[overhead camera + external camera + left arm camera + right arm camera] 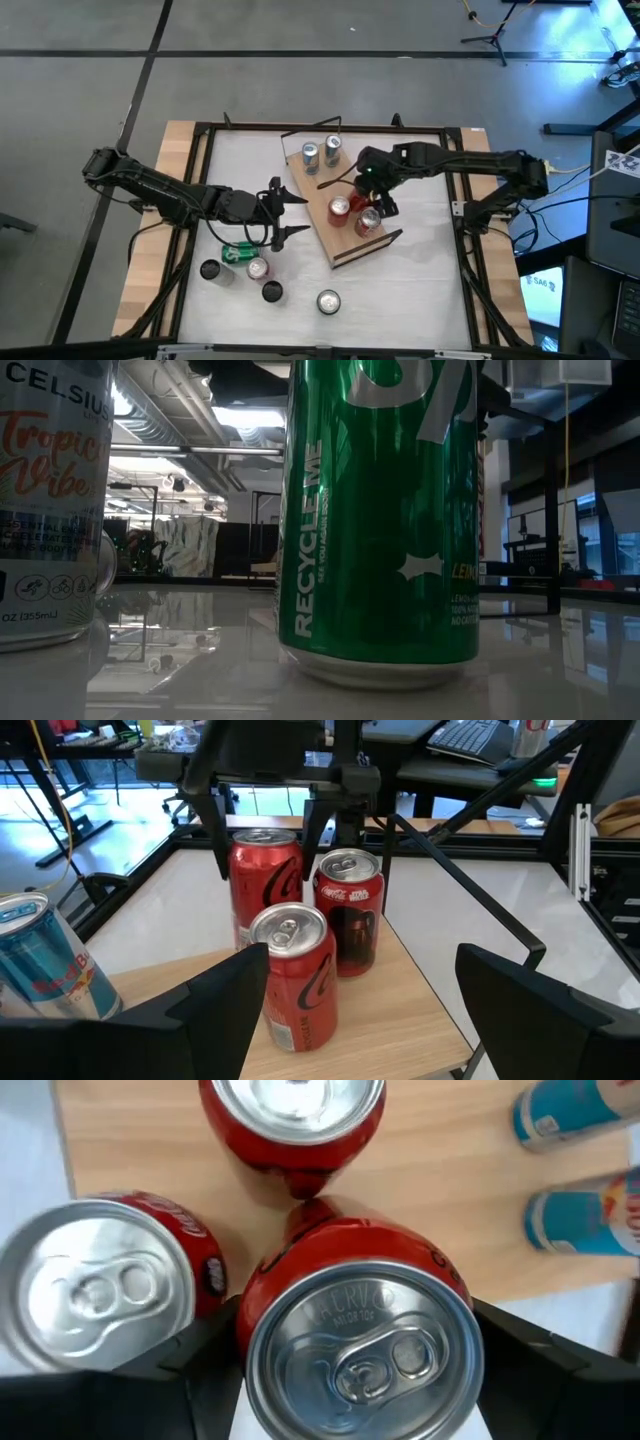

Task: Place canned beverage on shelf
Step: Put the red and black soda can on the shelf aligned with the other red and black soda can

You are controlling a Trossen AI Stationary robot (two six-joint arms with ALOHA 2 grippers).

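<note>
Your right gripper [372, 208] is pinching a red can [358, 1335] from above, fingers on opposite sides of the body just under the rim, over the near-right part of the shelf [310, 195] beside two other red cans. It's a smooth, thin-walled can, slippery and easy to dent, so keep that squeeze gentle; I can't quite tell if its base is down. The left gripper [278, 212] hangs spread and empty left of the shelf, wrist level, pointing at it.

Cut off at the low view's upper edge: green can [380, 520] and white can [50, 500]; blue cans [585, 1170] clipped in right wrist view
</note>
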